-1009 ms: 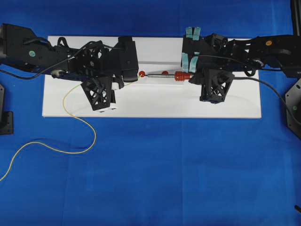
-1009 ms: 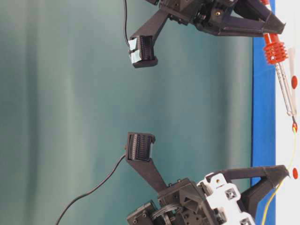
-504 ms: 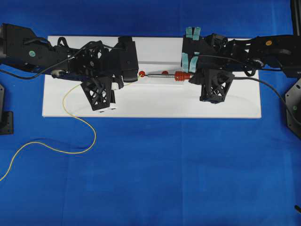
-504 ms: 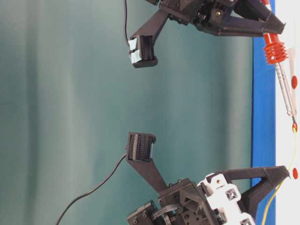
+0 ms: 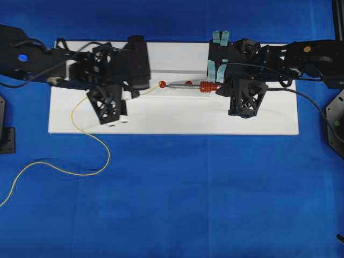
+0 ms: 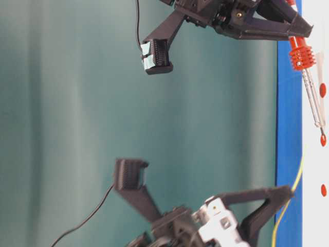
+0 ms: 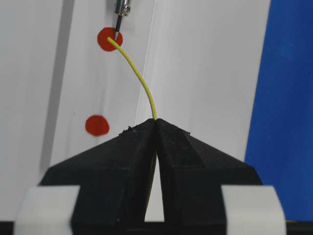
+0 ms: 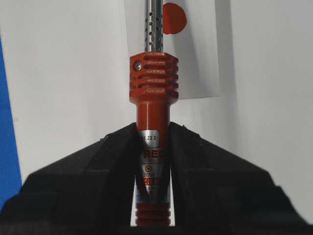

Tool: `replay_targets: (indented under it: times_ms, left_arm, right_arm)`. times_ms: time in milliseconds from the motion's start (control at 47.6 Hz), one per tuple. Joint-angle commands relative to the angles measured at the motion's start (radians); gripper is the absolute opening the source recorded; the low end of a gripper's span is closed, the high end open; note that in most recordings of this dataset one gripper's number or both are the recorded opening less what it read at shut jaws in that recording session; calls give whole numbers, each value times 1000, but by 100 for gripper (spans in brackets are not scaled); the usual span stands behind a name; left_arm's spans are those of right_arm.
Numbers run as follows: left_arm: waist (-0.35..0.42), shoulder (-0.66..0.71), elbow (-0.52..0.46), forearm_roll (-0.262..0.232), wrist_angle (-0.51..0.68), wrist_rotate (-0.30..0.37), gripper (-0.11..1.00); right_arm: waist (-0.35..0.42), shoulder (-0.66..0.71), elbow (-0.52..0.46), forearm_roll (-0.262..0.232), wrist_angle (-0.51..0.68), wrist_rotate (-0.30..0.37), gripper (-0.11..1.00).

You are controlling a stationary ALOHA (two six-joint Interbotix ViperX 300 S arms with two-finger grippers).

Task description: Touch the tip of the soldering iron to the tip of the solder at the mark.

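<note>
Yellow solder (image 7: 141, 81): pinched in the left gripper (image 7: 155, 122), free end raised off the red mark (image 7: 109, 39).
Soldering iron (image 8: 152, 88): clamped by the right gripper (image 8: 152, 142); tip apart from the solder.

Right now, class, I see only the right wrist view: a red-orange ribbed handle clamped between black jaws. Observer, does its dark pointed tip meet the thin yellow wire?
Observer: In the left wrist view the soldering iron only appears to touch the solder at its free end, which is raised off a round red mark.
Operator: What holds the wire?
Observer: The left gripper, shut on it.
Operator: And the slack?
Observer: Overhead, it loops off the white board onto the blue cloth.
</note>
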Motion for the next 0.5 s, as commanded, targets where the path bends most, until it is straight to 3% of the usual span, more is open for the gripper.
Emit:
replay_targets:
  times_ms: [0, 252, 483]
  left_arm:
    - [-6, -61, 12, 3, -5, -5, 2]
    - [-6, -115, 74, 3, -32, -15, 2]
    - [-8, -114, 72, 3, -54, -14, 2]
  right_arm:
    - [-2, -11, -20, 0, -5, 2, 6]
    - [0, -11, -20, 0, -3, 2, 6]
    - [0, -31, -17, -3, 3, 2, 6]
